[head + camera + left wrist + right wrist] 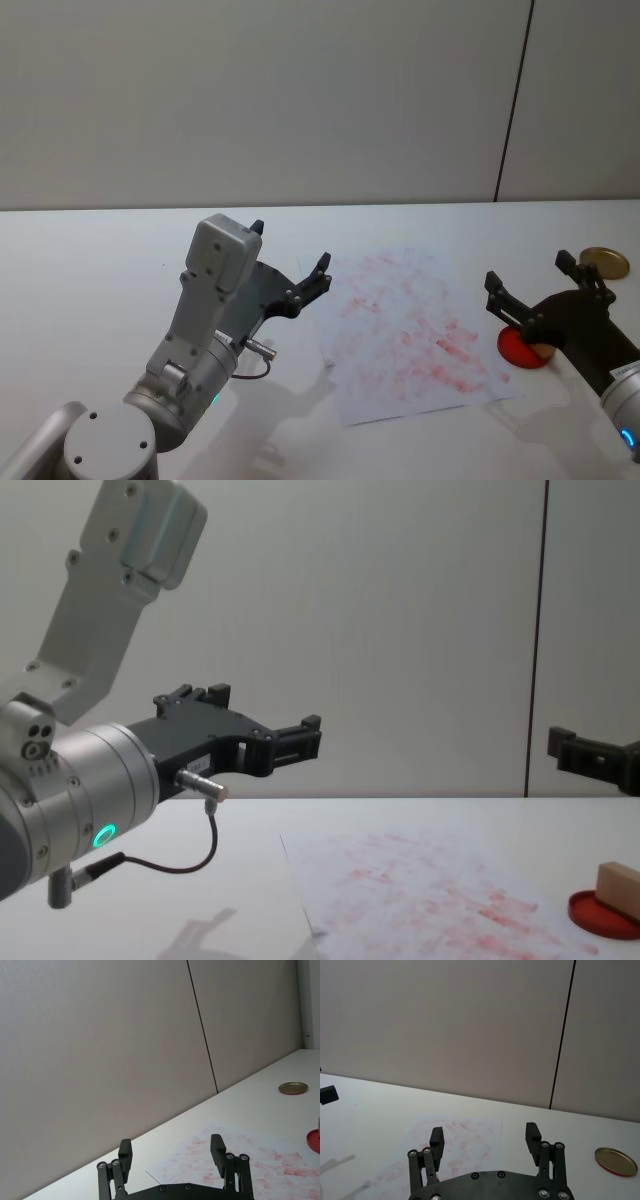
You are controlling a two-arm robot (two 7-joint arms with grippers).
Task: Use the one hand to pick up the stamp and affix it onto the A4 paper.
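The stamp point(618, 888), a small tan wooden block, stands on the round red ink pad point(598, 916) just right of the A4 paper point(410, 335). The sheet point(430, 890) lies flat and is smeared with faint red marks. My right gripper point(528, 270) hovers open above the ink pad point(518, 347), empty, its body covering most of the stamp point(541, 351). My left gripper point(290, 248) is held open in the air over the paper's left edge, with nothing between its fingers. In the wrist views both the left gripper point(171, 1152) and the right gripper point(485, 1140) show wide gaps.
A flat round gold lid point(604, 262) lies on the white table at the far right, beyond the ink pad. A grey wall with a dark vertical seam stands behind the table. The left arm's silver body point(80, 780) rises large at the near left.
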